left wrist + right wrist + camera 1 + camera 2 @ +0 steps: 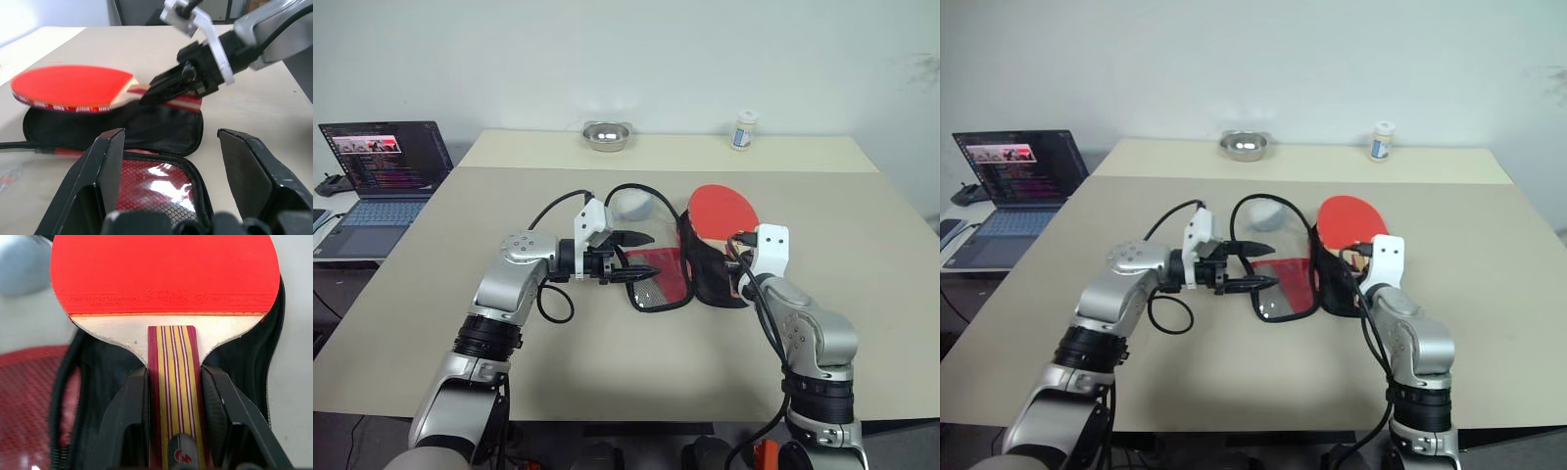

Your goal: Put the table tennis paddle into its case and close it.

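Note:
The case lies unzipped and spread flat mid-table, its red mesh half [658, 284] on the left and its black half [710, 274] on the right. My right gripper [173, 374] is shut on the striped wooden handle of the table tennis paddle [724, 208], with a finger on each side. The paddle's red face is held low over the far end of the black half [122, 129], pointing away from me. My left gripper [649, 257] reaches in from the left, open. Its fingers [110, 166] stand wide apart over the left edge of the red mesh half [156, 181].
A pale grey rounded object [631, 206] sits inside the far end of the case's left half. A metal bowl [606, 135] and a small white bottle [743, 129] stand at the table's far edge. An open laptop [382, 171] is on a side surface to the left.

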